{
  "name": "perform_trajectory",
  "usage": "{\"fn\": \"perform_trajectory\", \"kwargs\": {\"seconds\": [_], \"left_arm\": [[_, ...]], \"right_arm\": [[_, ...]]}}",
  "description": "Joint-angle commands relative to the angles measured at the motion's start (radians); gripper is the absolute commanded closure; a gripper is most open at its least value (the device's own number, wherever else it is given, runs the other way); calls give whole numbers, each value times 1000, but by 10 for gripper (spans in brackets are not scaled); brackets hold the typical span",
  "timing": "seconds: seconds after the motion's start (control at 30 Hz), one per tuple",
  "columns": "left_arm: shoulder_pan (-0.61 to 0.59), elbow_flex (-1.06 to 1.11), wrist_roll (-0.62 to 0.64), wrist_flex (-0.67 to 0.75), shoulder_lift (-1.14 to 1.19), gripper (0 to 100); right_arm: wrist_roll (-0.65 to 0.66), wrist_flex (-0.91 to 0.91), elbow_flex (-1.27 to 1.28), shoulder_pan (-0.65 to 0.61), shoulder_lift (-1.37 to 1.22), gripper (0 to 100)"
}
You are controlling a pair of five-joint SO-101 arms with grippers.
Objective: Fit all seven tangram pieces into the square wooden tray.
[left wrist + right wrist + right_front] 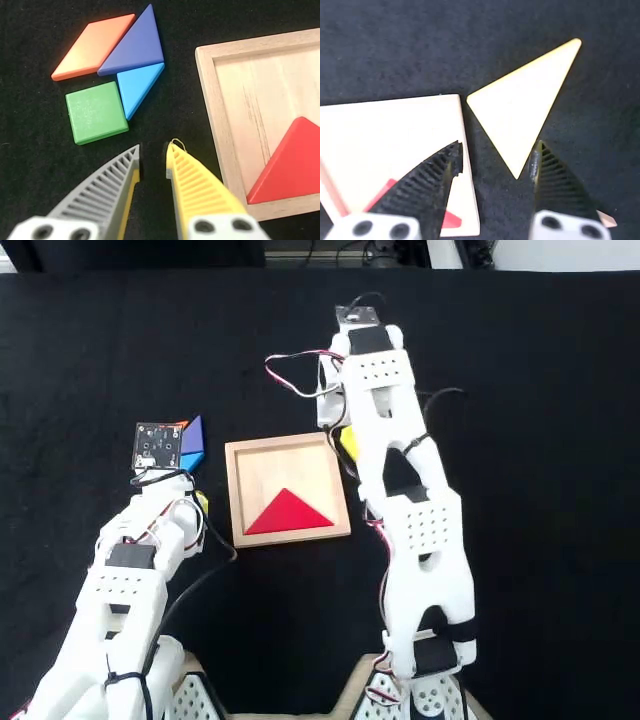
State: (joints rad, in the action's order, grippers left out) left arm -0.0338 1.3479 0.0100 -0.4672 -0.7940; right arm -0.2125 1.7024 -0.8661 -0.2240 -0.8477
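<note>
— On the black cloth (520,390) left of the tray (238,490), how much room is there?

— Enough to work in. The orange parallelogram (92,46), dark blue triangle (137,47), light blue triangle (140,86) and green square (96,112) lie in one tight cluster, edges touching or nearly so. A strip of bare cloth runs between them and the tray's rim.

— And inside the tray?

— A red triangle (288,512) lies flat with its long edge along the side nearest the arms. Most of the wooden floor beyond it is bare.

— What about the left gripper (152,150)?

— It hangs over that strip of cloth, between the green square and the rim. Its fingers are parted by only a narrow slit and grip nothing.

— And on the right?

— The yellow triangle (525,107) lies just beside the tray's far right corner, one point close to the rim but apart from it. The right gripper (495,160) is over it with fingers spread wide and empty, one above the tray's corner, the other by the triangle's narrow tip. The tip of a pink piece (606,218) shows near that finger.
</note>
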Motion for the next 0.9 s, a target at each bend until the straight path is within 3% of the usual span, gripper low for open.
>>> {"fn": "perform_trajectory", "kwargs": {"seconds": [0.0,0.3,0.5,0.87], "left_arm": [[12,-8,3,18,-9,895],[12,-8,3,17,-9,895],[12,-8,3,17,-9,895],[13,-8,3,17,-9,895]], "right_arm": [[-23,-37,-22,-14,39,768],[5,-28,-117,-21,-65,740],[-84,-6,-205,-29,-116,717],[-89,-5,-213,26,-202,718]]}}
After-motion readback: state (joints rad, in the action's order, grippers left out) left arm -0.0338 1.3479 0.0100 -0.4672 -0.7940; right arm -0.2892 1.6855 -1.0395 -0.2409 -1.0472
